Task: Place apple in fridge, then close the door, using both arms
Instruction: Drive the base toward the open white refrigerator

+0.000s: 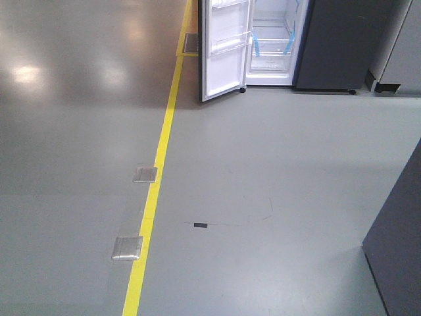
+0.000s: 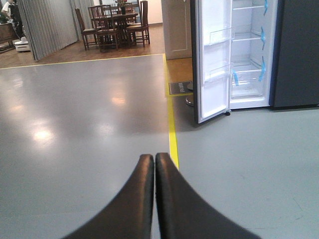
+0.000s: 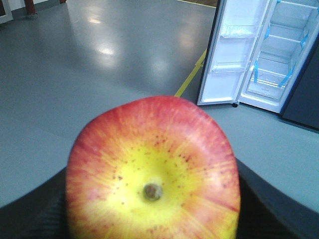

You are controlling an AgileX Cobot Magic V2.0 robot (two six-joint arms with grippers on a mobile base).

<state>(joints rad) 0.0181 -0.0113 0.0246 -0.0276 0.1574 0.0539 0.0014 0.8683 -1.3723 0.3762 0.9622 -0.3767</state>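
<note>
The apple [image 3: 152, 174], likely firm, light, smooth-skinned and easily bruised, sits clasped across its sides in the jaws of the right gripper [image 3: 154, 206], held level facing the open fridge [image 3: 279, 64] well across the floor, while the left gripper [image 2: 155, 164] points forward, jaws pressed together and empty.

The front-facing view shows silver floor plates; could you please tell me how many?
2. The farther plate lies against the left edge of the yellow line; the nearer plate lies lower down against it too. Others may be out of frame.
</note>
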